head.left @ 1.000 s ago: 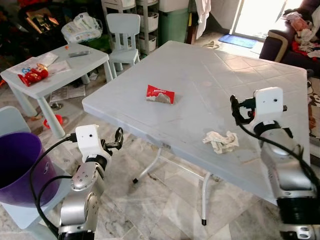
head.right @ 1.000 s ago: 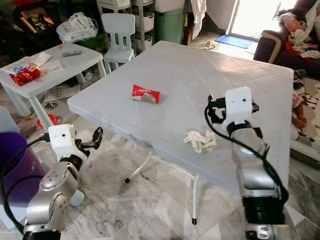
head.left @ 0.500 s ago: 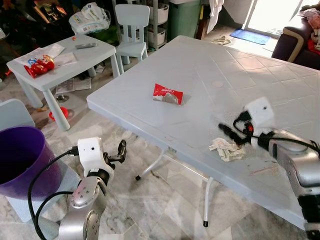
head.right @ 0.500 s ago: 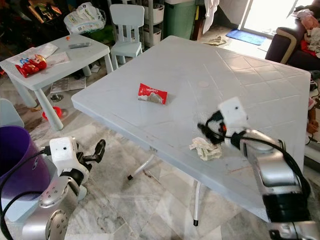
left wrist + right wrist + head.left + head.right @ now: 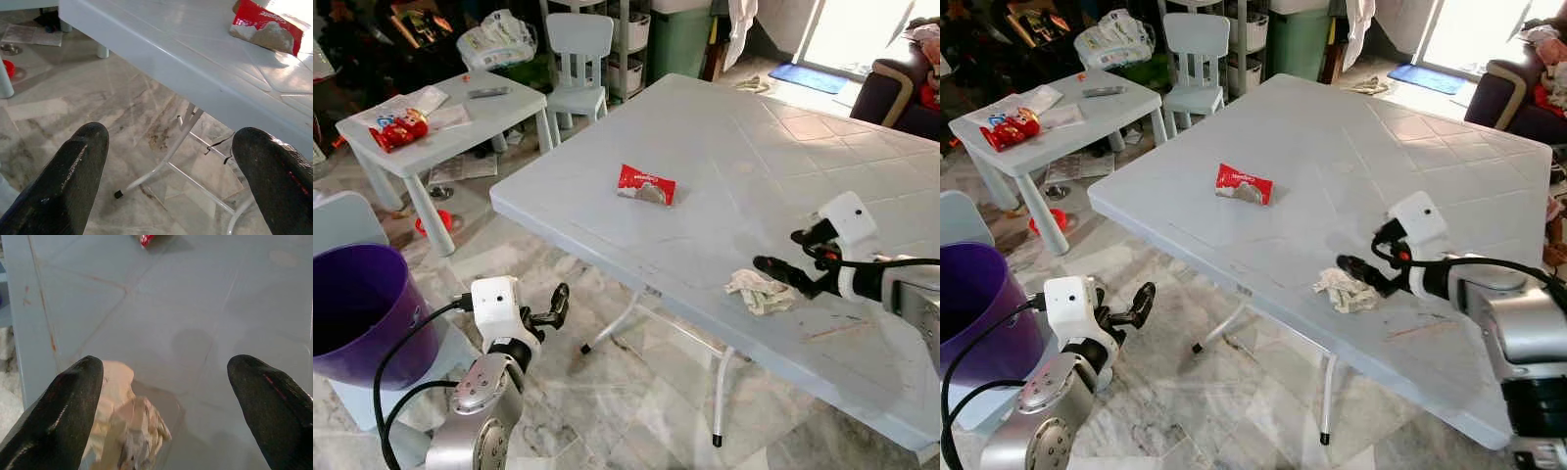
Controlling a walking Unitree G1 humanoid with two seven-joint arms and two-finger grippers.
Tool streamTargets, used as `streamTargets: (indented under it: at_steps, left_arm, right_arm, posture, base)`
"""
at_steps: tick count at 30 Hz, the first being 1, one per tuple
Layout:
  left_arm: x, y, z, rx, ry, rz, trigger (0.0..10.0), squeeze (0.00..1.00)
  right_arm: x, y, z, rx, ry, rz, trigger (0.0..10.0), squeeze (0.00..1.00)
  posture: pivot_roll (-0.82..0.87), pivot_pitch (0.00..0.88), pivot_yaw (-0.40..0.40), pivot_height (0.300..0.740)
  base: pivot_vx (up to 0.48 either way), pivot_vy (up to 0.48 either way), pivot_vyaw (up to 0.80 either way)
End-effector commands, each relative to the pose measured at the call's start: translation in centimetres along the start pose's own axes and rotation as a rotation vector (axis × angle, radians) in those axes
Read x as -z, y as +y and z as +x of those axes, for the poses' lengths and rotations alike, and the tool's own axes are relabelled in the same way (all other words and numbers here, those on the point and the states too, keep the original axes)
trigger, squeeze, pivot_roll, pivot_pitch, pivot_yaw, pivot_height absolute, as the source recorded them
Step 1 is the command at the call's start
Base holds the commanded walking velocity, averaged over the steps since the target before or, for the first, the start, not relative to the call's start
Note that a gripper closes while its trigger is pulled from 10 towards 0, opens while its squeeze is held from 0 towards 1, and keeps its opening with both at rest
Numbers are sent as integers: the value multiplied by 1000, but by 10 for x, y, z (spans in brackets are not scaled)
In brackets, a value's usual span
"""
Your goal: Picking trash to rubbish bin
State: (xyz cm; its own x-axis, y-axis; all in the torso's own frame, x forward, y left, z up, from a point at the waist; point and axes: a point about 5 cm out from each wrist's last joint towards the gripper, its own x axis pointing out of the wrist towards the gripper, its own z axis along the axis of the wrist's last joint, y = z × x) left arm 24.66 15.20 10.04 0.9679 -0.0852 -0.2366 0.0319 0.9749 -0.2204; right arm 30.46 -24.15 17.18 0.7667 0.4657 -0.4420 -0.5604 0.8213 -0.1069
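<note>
The right gripper [image 5: 766, 264], fingers spread, was held just above the crumpled tissue [image 5: 759, 291] near the grey table [image 5: 724, 147] edge; closing comes next; left gripper [image 5: 556, 304] hung open, idle.

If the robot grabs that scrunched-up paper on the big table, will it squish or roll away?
The crumpled tissue looks soft and wrinkled, so it will probably squish between the right gripper's open fingers. It lies flat and lumpy, so rolling seems unlikely. It looks light, so a nudge might slide it along the smooth table.
</note>
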Motion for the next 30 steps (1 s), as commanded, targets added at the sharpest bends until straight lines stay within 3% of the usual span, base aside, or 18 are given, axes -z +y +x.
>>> streamTargets:
  at_steps: [1,12,18,19,20,21,30]
  left_arm:
    - [-4,-5,1,29,-9,-2,10000,0]
    - [-6,-6,3,43,-12,-2,10000,0]
    - [-8,-6,5,46,-17,1,10000,0]
    - [-9,-6,6,45,-19,2,10000,0]
    - [-10,-6,6,44,-23,2,10000,0]
    - [-11,-6,7,43,-26,2,10000,0]
    - [-15,-5,12,37,-38,6,10000,0]
  right_arm:
    - [2,3,-1,-27,17,-20,10000,0]
    - [41,34,7,-155,98,13,10000,0]
    - [48,44,18,-115,76,-12,10000,0]
    - [48,45,20,-98,70,-16,7725,0]
    - [49,45,23,-73,63,-18,2941,0]
    - [48,44,25,-38,52,-13,0,0]
    - [41,45,39,111,-76,10,0,0]
  posture:
    - [13,44,-45,740]
    - [19,43,-43,740]
    - [21,42,-42,740]
    - [21,42,-42,740]
    - [21,43,-41,740]
    - [21,43,-41,740]
    - [27,44,-37,740]
  base:
    - [0,0,0]
    - [0,0,0]
    - [0,0,0]
    - [0,0,0]
    - [0,0,0]
    - [0,0,0]
    - [0,0,0]
